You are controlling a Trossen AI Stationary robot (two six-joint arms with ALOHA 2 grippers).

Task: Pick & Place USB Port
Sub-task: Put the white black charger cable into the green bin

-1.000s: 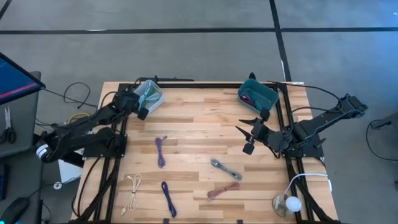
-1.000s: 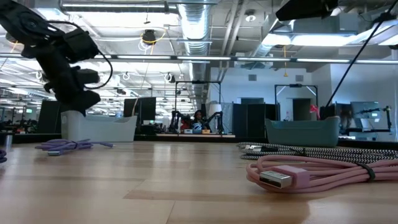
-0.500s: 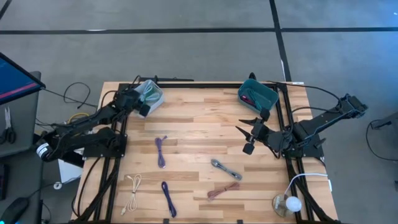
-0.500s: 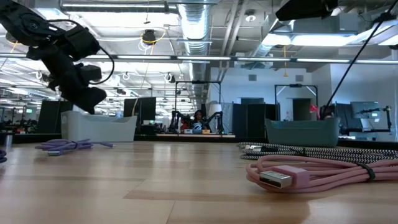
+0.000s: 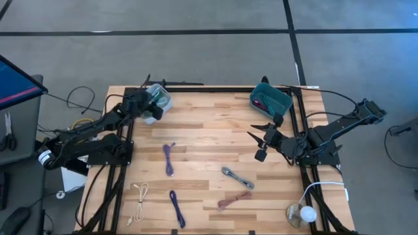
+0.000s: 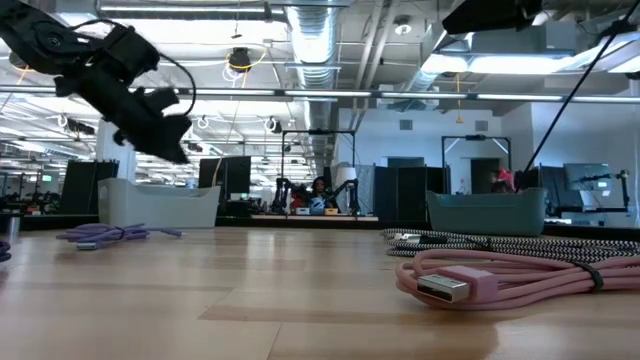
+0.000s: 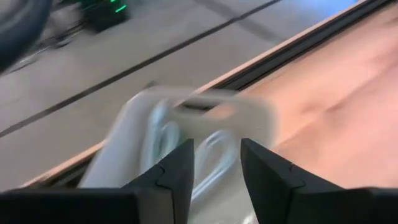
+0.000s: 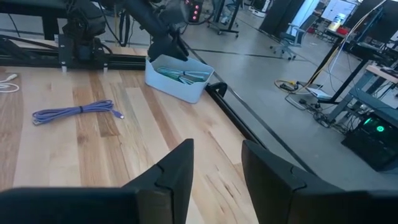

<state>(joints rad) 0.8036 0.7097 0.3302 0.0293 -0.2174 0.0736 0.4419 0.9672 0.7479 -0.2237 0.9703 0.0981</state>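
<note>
Cables lie scattered across your wooden table (image 5: 209, 124): a purple one (image 5: 169, 158) left of centre, a cream one (image 5: 139, 201) near the front left corner, a dark blue one (image 5: 177, 207) beside it, a grey braided one (image 5: 236, 177) right of centre and a pink one (image 5: 234, 199) just in front of that. In the low view the pink cable's USB plug (image 6: 441, 287) points toward the camera, with the braided cable behind it.

Your left gripper (image 5: 151, 111) hangs above the white bin (image 5: 160, 98) at the back left corner, and its wrist view looks past two parted, empty fingers (image 7: 168, 180) into that bin, where pale cable loops (image 7: 205, 149) lie. In the low view that gripper sits tilted, well clear of the bin's rim.

Your right gripper (image 5: 261, 145) waits over the table's right side, in front of the teal bin (image 5: 270, 99), which holds something dark red. Its fingers (image 8: 171, 180) are spread apart with nothing between them, and it faces across the table toward the white bin and the purple cable
</note>
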